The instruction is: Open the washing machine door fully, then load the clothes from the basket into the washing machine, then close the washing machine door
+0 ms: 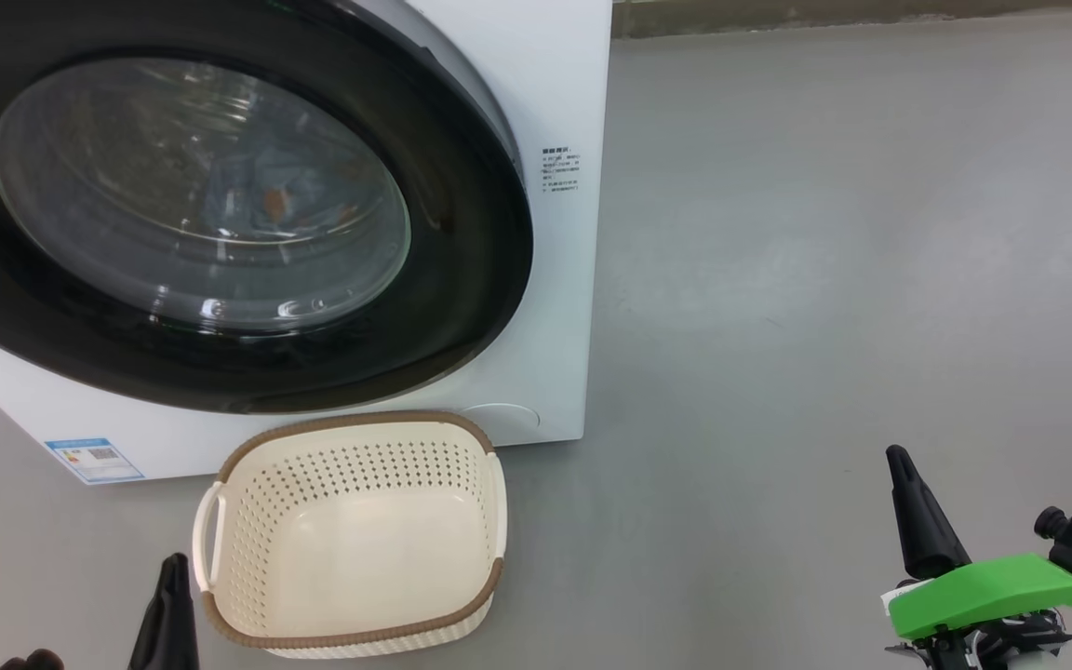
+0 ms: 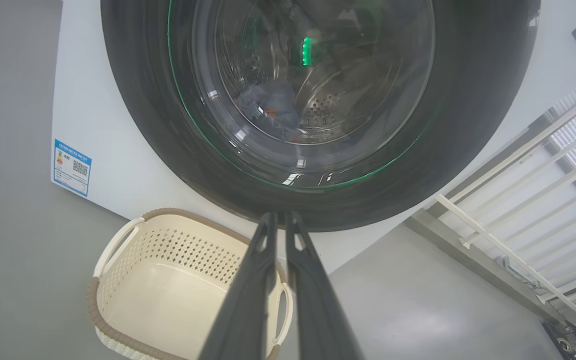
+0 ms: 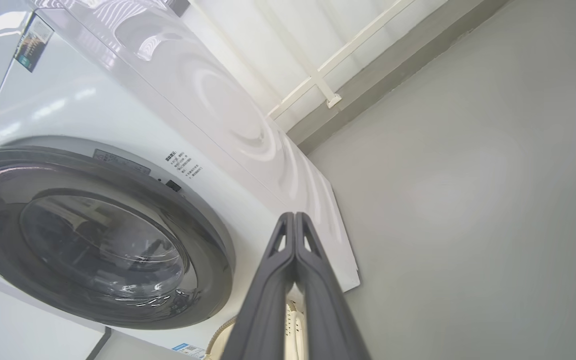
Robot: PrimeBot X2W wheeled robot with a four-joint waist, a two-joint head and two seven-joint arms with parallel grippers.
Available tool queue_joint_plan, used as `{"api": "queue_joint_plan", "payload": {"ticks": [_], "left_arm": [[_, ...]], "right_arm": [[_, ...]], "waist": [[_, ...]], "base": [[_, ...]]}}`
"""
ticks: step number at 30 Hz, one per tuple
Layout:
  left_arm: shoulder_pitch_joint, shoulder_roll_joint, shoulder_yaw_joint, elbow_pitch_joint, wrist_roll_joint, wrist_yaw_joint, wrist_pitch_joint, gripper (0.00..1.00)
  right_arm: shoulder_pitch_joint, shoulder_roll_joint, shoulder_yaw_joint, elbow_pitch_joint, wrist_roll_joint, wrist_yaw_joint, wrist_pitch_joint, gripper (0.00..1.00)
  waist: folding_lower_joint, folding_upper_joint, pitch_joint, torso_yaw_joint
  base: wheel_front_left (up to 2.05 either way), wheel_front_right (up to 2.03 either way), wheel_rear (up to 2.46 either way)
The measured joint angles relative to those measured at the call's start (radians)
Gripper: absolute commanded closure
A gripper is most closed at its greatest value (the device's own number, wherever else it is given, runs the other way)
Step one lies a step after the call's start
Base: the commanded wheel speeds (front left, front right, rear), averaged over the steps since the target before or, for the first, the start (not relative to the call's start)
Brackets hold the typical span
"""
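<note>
washing machine (image 1: 559, 93): seen at the upper left of the head view, stood on the grey floor (image 1: 824, 279).
washing machine door (image 1: 462, 279): shut flat against the white front.
clothes (image 1: 266, 195): seen through the door glass, lying in the drum.
basket (image 1: 350, 470): set on the floor at lower centre, just before the machine; its bare bottom is seen.
left gripper (image 2: 281, 222): jaws pressed together, nothing held.
right gripper (image 3: 294, 222): jaws pressed together, nothing held.

The washing machine (image 1: 555, 74) is white with a small blue label (image 1: 94, 459), and the washing machine door (image 1: 471, 270) has a glossy black rim. Through its glass the clothes (image 1: 261, 186) show pale blue with orange-brown spots. The basket (image 1: 359, 465) is cream with a grid of holes and a brown woven rim.
</note>
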Motion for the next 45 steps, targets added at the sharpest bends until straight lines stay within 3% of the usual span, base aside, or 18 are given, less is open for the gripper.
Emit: {"api": "queue_joint_plan", "payload": {"ticks": [45], "left_arm": [[-0.041, -0.033, 0.034, 0.011, -0.458, 0.000, 0.129, 1.00]], "right_arm": [[-0.001, 0.018, -0.092, 0.008, 0.426, -0.003, 0.130, 1.00]], "waist": [[0.0000, 0.0000, -0.028, 0.034]], "base": [[0.00, 0.00, 0.00]]}}
